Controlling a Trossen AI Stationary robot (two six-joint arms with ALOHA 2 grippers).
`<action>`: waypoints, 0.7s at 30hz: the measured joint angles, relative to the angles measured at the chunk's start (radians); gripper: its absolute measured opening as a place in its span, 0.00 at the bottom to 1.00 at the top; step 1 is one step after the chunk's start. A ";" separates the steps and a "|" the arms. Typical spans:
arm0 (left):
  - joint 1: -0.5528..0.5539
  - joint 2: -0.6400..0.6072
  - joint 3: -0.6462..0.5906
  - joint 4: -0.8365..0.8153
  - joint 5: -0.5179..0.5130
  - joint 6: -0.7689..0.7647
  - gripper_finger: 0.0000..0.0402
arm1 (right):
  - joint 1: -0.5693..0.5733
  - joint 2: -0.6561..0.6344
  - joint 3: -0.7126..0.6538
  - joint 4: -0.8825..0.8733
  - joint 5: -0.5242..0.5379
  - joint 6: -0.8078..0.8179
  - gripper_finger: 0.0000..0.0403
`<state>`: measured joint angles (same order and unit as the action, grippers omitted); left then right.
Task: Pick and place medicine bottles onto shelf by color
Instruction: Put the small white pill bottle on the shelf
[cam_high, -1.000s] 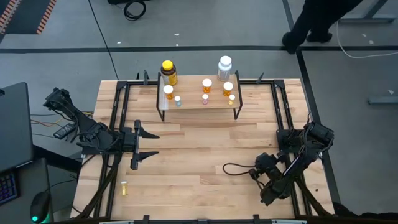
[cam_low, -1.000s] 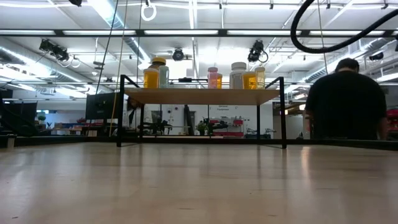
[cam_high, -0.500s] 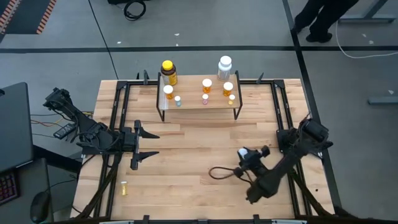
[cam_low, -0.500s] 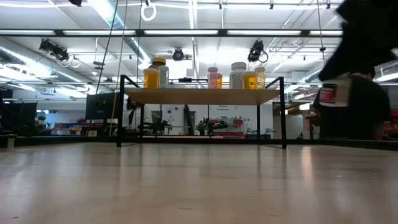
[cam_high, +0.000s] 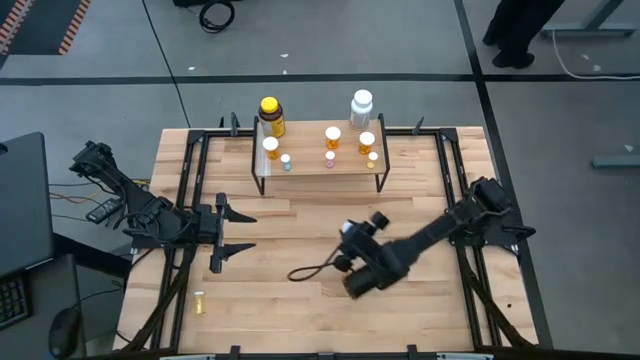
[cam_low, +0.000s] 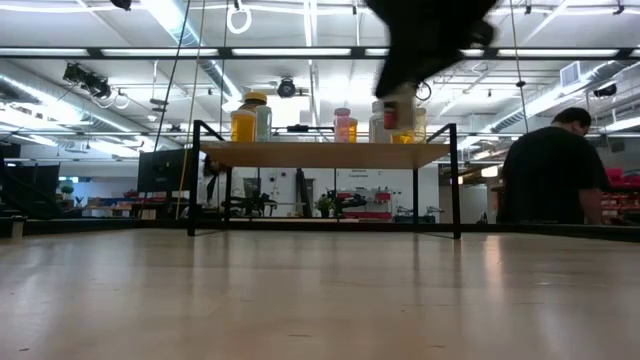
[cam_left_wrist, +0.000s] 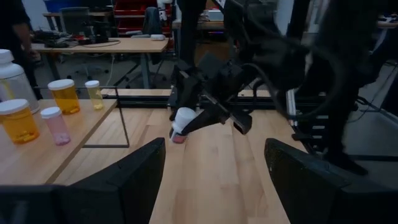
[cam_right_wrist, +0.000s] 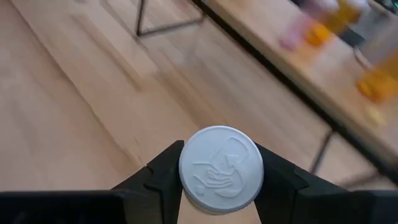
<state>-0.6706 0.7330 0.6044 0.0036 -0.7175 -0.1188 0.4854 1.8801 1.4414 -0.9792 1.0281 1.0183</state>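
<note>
My right gripper hangs over the middle of the table, shut on a small bottle with a white cap and a pinkish body. The cap fills the gap between its fingers. The shelf stands at the far edge on thin black legs. On it stand a big yellow bottle, a big white one, orange vials and tiny teal, pink and yellow vials. My left gripper waits open at the table's left. My right gripper pinches the bottle between its two fingers, one on each side just under the white cap. The cap faces back toward the wrist. The fingers slant downward, and the bottle hangs tilted, lifted clear of the table.
A tiny yellow vial lies on the tabletop near the front left corner. A black cable loop trails under my right arm. A person stands beyond the table's far right. Bare wood lies between the shelf and the grippers.
My right gripper has swung from the table's near right toward the middle and left, rising and rolling at the wrist. It carries the white-capped bottle clear of the table. In the low view it has come in front of the shelf.
</note>
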 joint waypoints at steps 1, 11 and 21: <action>0.000 0.000 0.000 0.000 -0.010 0.000 0.71 | -0.020 0.000 0.016 0.048 -0.005 -0.077 0.40; 0.000 0.000 0.000 0.000 -0.084 0.002 0.71 | -0.228 -0.036 0.083 0.593 -0.325 -0.763 0.40; 0.000 0.000 0.000 0.028 -0.274 0.163 0.71 | -0.434 -0.135 0.051 0.633 -0.555 -0.861 0.40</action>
<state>-0.6704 0.7330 0.6044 0.0311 -0.9915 0.0446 0.0518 1.7454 1.4928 -0.3463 0.4730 0.1572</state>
